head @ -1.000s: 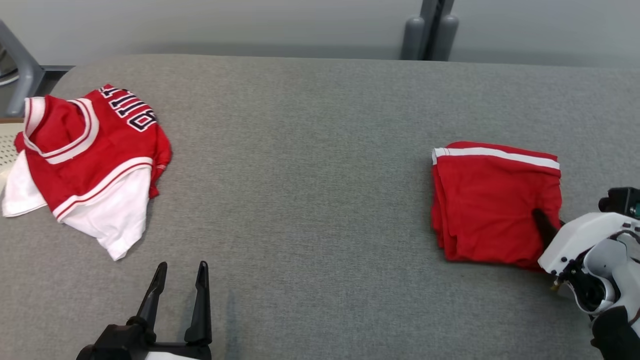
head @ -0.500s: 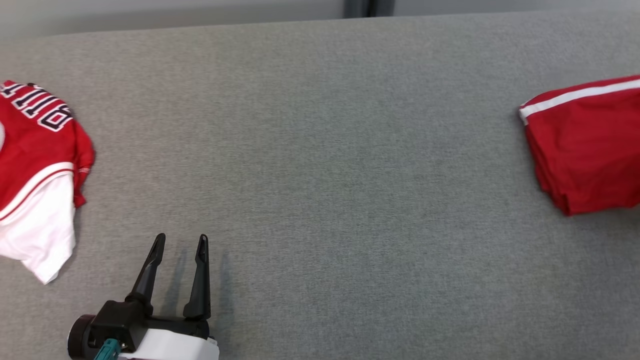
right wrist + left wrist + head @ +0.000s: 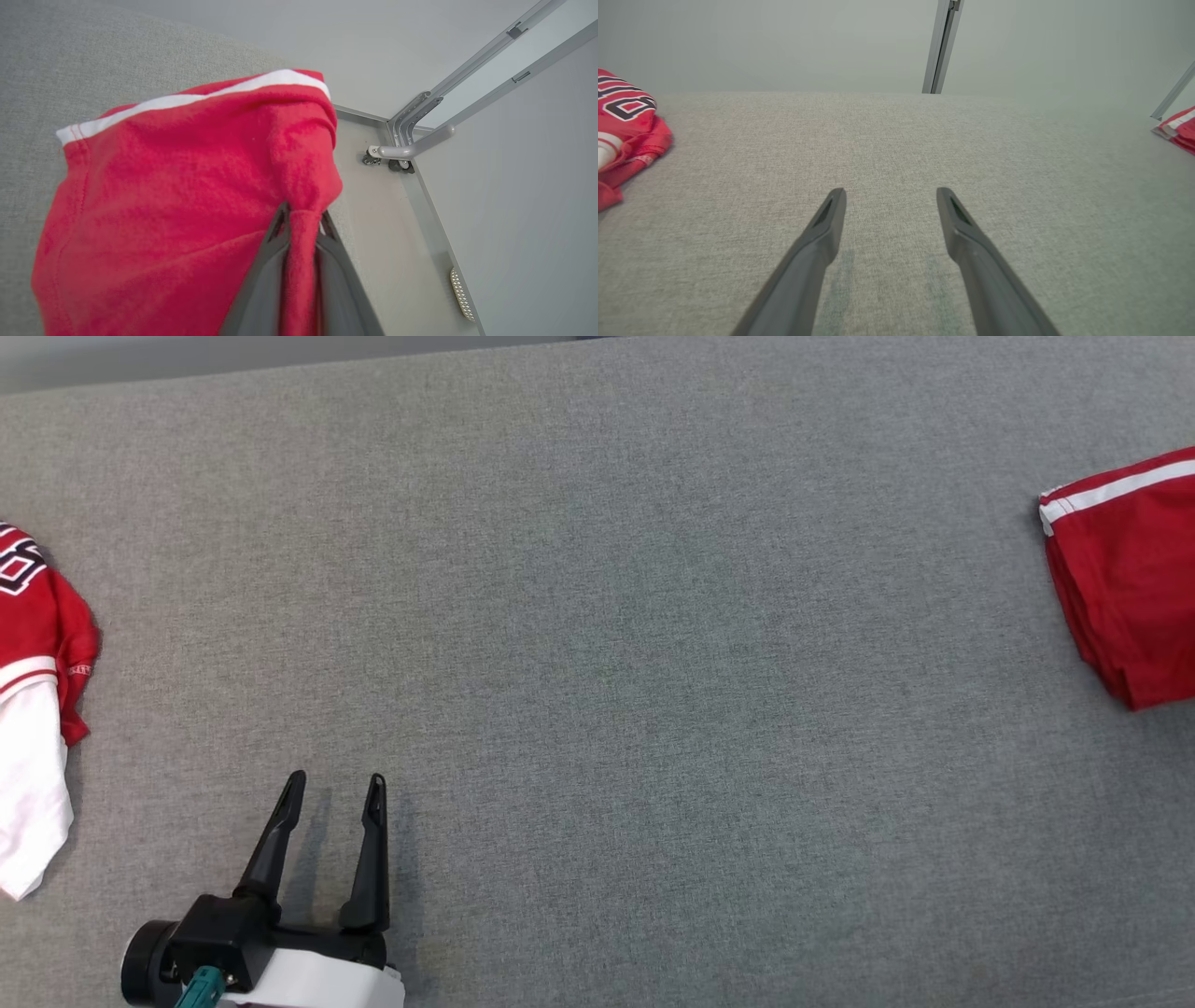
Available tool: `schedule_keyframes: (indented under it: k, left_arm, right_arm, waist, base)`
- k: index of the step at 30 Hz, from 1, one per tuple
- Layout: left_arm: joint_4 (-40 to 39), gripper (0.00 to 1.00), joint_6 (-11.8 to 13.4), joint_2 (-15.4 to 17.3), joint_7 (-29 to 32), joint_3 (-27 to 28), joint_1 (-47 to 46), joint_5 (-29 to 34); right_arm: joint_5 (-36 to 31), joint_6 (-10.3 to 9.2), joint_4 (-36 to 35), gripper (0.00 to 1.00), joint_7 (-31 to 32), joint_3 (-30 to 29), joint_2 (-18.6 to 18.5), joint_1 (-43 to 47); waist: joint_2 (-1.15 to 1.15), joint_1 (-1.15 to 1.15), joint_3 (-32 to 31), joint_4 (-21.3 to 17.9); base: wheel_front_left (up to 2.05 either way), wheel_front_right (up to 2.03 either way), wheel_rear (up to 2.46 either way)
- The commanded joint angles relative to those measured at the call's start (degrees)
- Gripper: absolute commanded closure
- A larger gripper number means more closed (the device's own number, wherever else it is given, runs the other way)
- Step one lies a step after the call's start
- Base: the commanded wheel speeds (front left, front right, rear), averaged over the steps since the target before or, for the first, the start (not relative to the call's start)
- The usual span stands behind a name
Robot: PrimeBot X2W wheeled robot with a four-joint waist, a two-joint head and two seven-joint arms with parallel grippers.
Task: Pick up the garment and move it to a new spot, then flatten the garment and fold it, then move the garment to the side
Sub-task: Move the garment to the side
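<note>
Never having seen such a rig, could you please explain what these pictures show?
It is a wheeled robot with two arms, each ending in a two-fingered gripper. The head camera looks down on a grey fabric surface; the other two cameras sit on the wrists, looking along the fingers. The left gripper is open and empty. The right gripper is shut on an edge of the folded red garment. A red and white jersey lies crumpled at the far left.
</note>
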Motion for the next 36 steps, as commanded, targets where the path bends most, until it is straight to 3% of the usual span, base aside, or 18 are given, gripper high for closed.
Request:
schedule_keyframes:
  k: [1,7,14,20,28,36]
  left_arm:
    - [0.08,0.00,-0.08,0.20,-0.09,-0.11,-1.10,0.17]
    - [0.34,0.00,0.29,0.20,-0.09,-0.29,0.02,-0.56]
    - [-0.14,0.00,0.84,0.21,-0.09,0.46,2.01,-1.68]
    - [0.08,0.00,1.28,0.20,-0.09,2.03,4.14,-3.15]
    - [1.21,0.00,1.95,0.20,-0.08,3.81,6.31,-4.57]
    - [2.97,0.00,2.29,0.18,-0.08,6.12,8.02,-4.42]
  right_arm:
    - [-1.44,-0.01,0.69,0.00,-1.10,-0.79,0.13,-0.56]
    - [-4.96,-0.01,1.43,0.00,-5.39,-3.87,0.67,-0.17]
    - [-5.56,-0.01,-3.01,0.00,-15.75,-7.62,3.11,4.14]
    - [-4.56,-0.01,-13.42,0.00,-19.77,-11.10,6.68,14.45]
    - [-8.17,-0.01,-38.59,0.00,-19.80,-18.86,16.08,37.08]
    - [-11.60,-0.01,-49.14,0.00,-19.76,-20.84,25.02,50.29]
  waist:
    - [0.00,0.00,-0.03,-0.03]
    - [0.00,0.00,-1.28,-0.04]
    - [0.00,0.00,-5.44,-0.10]
    - [0.00,0.00,-11.01,0.12]
    - [0.00,0.00,-16.76,2.35]
    - [0.00,0.00,-20.12,5.80]
  base:
    - [0.00,0.00,0.00]
    - [0.00,0.00,0.00]
    - [0.00,0.00,0.00]
    - [0.00,0.00,0.00]
    - [0.00,0.00,0.00]
    - [0.00,0.00,0.00]
